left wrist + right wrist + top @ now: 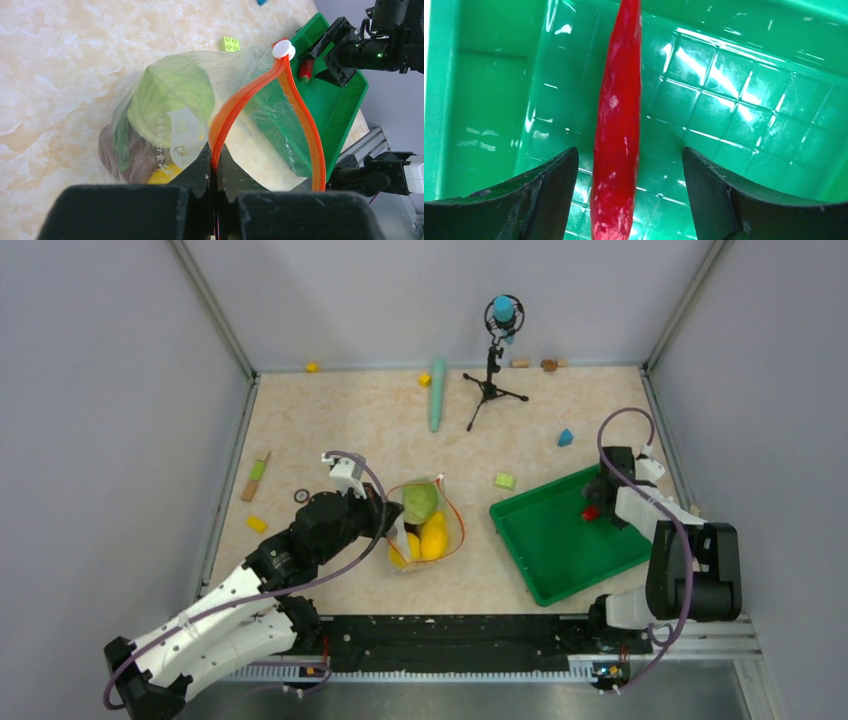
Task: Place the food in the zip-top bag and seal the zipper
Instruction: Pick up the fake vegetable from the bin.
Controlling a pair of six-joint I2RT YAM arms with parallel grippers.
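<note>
Left jaws clamped on zipper [235,107] of zip-top bag [260,140], bag on worktop [340,410] with green leafy ball [165,100] inside. Right jaws spread, straddling red chili [616,125] in green tray [749,115], gaps both sides, no contact.

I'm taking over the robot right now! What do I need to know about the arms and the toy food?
Left gripper: shut, pinching the zipper at the zip-top bag's mouth, which gapes open.
Right gripper: open, jaws either side of the red chili in the green tray, not gripping it yet.
Done: the green leafy ball, yellow pieces and a dark red piece are in the bag.
Left: grab the chili, drop it in the bag, then run the white slider along to seal. No garlic bulb is visible.
</note>
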